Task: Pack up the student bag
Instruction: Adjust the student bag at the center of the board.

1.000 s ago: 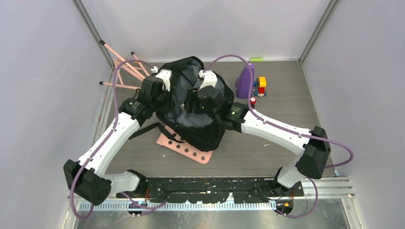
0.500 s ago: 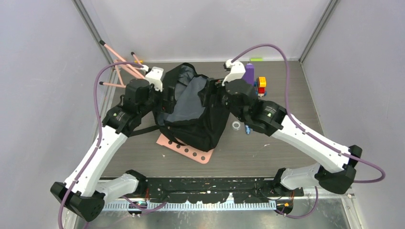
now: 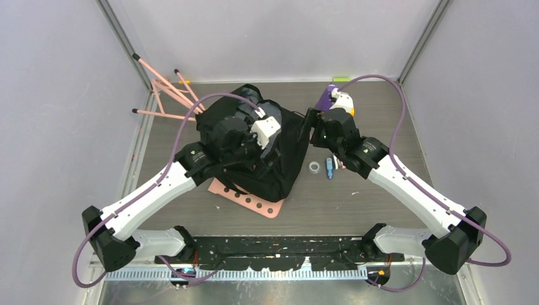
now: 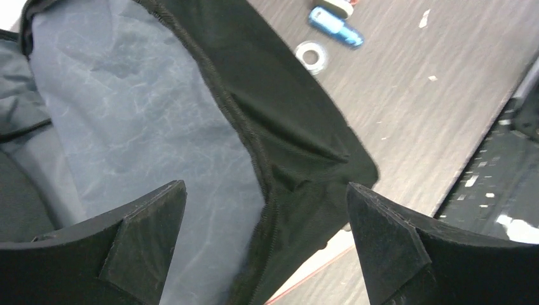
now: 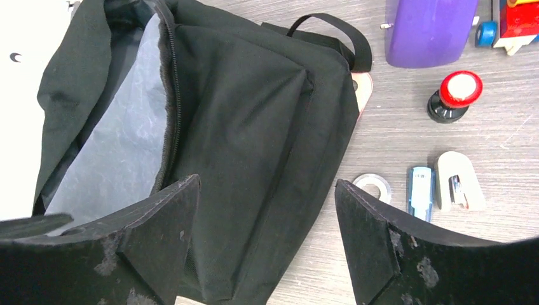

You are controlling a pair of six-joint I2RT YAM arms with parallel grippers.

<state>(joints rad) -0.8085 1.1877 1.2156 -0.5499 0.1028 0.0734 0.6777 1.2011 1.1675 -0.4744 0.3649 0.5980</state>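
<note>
The large black soft fabric backpack with grey lining slumps at the centre of the top view, mouth gaping. It looks limp and light, likely to fold. Its stitched zipper rim seems the firmest hold. The dark wood-grain table offers open room at lower right. The left gripper hangs over the lining, jaws wide and empty. The right gripper does likewise above the bag's outer side. A small silver ring and a blue stick lie near the bag's right edge.

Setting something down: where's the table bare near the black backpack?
Bare wood between the pink perforated board and the right arm, and by the right wall. Crowded beside the black fabric backpack: silver ring, blue stick, purple container.
</note>
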